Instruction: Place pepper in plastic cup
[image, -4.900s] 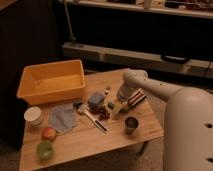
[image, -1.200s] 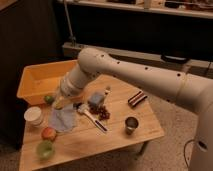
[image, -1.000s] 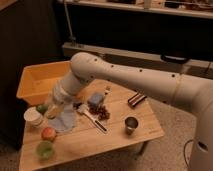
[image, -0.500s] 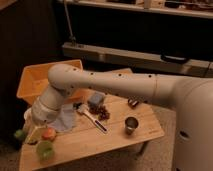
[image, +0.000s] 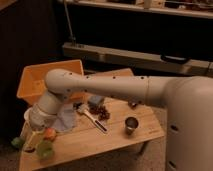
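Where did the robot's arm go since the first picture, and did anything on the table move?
The arm swung from the table's right side across to its front-left corner. The gripper now hangs high there, above the plastic cup and the orange fruit. The orange bin, the dark metal cup and the cloth stayed put.

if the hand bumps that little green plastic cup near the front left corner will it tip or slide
The plastic cup looks short and wide, so it probably slides rather than tips. It seems thin and light, so a nudge could carry it off the table edge close by. The hand is well above it.
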